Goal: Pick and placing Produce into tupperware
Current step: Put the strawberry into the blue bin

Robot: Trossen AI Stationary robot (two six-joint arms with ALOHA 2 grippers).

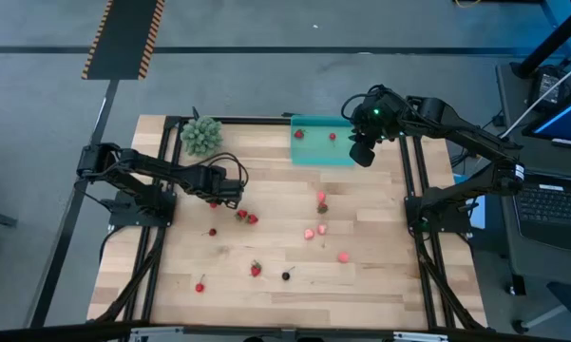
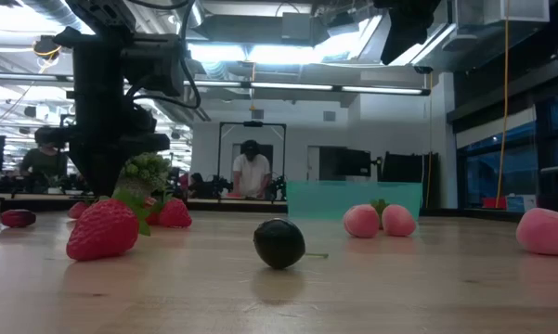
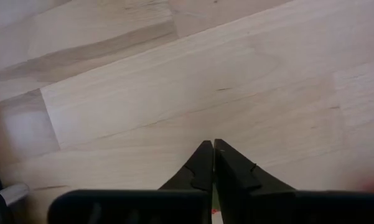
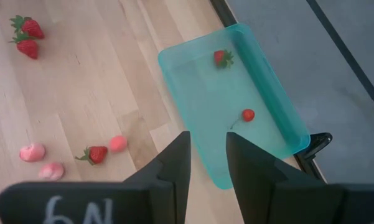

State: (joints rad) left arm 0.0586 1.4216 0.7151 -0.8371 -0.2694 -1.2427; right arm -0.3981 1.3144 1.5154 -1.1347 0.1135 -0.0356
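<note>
The teal tray (image 1: 315,152) lies at the table's far edge with a strawberry (image 4: 222,58) and a small red cherry (image 4: 247,115) inside it. Red strawberries (image 1: 246,218), pink pieces (image 1: 314,231) and one dark berry (image 2: 279,243) lie scattered on the wood. My right gripper (image 4: 208,155) hangs open above the tray's right end and touches nothing. My left gripper (image 3: 213,147) is shut, low over the table at left of centre, beside a red piece (image 1: 214,202). A sliver of red and green (image 3: 215,211) shows far back in the slit between its fingers. My left gripper points down at the bare wood with its fingertips closed together. Whether the red and green sliver between the fingers is held or only lies on the table below, I cannot tell.
A bushy green leafy clump (image 1: 200,135) sits at the far left corner of the table. Black frame rails (image 1: 413,180) run along both sides. More strawberries (image 1: 256,270) and a cherry (image 1: 199,286) lie toward the near edge. People stand in the room beyond.
</note>
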